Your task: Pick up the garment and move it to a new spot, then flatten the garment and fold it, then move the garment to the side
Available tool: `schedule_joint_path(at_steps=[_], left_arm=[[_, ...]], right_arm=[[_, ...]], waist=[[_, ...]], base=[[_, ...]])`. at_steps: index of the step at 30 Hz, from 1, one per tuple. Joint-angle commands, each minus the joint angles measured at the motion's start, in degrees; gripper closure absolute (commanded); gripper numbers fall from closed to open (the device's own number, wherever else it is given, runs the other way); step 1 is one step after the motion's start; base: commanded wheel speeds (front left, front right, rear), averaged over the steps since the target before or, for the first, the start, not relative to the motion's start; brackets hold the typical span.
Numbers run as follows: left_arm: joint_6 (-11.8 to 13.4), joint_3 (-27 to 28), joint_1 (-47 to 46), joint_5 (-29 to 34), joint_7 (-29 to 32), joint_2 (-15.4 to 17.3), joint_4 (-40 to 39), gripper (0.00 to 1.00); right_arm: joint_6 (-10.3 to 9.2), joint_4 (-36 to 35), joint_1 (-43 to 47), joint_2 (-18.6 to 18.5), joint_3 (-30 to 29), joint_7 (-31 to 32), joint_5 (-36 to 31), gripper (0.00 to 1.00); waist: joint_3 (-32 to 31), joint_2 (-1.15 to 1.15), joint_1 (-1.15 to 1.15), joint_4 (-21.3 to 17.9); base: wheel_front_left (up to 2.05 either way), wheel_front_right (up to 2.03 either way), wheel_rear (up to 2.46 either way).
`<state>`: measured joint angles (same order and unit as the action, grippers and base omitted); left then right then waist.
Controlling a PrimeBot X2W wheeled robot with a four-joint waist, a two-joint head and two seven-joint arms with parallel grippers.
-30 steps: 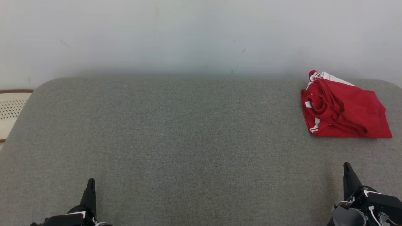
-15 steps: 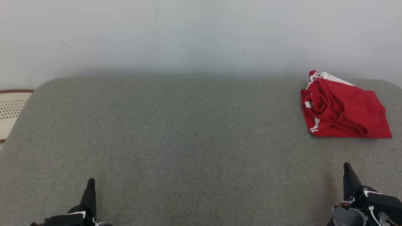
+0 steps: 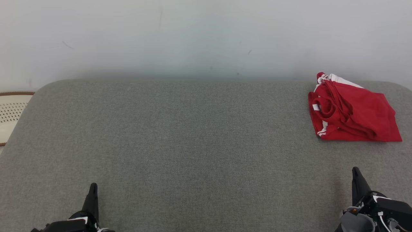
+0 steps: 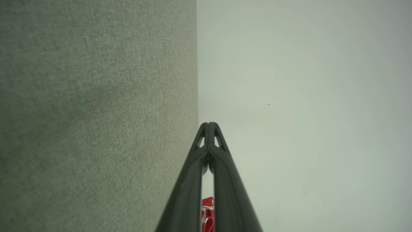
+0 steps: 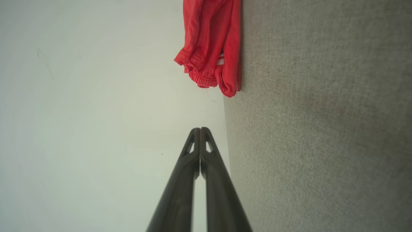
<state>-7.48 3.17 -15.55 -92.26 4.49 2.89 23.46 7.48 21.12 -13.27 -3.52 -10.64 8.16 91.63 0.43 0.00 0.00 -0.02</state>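
While garment point(image 3: 357, 112) lies far R, L gripper point(image 3: 93, 186) & R gripper point(image 3: 355, 169) jaws are shut, empty.

You see the red garment point(image 3: 352, 111) with white stripes lying folded, slightly rumpled, at the table's point(image 3: 193, 145) far right.

The head view's near edge cuts off the left gripper point(image 3: 93, 187) and right gripper point(image 3: 355, 171) behind their fingers. A cream perforated thing point(image 3: 9, 112) at the left edge is cropped, unidentifiable. Left fingers point(image 4: 225, 180) hide most of the garment point(image 4: 207, 214); the right wrist view crops it.
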Motion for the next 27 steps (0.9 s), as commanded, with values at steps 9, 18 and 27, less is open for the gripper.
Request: schedule_joint_path(at_steps=[9,18,27], left_arm=[[-0.16,0.16,-0.41,-0.19,0.16,-0.04,0.04,1.0],[-0.16,0.16,-0.41,-0.19,0.16,-0.04,0.04,1.0],[-0.16,0.15,-0.41,-0.19,0.15,-0.04,0.04,1.0]], right_arm=[[0.02,-0.01,0.02,0.17,-0.15,0.32,-0.58,1.0],[0.02,0.0,0.01,0.21,-0.21,0.39,-0.64,1.0],[0.02,0.0,0.0,0.25,-0.27,0.42,-0.73,1.0]], waist=[[0.0,0.0,0.0,0.0],[0.0,0.0,0.0,0.0],[0.0,0.0,0.0,0.0]], base=[[0.0,0.0,0.0],[0.0,0.0,0.0],[0.0,0.0,0.0]])
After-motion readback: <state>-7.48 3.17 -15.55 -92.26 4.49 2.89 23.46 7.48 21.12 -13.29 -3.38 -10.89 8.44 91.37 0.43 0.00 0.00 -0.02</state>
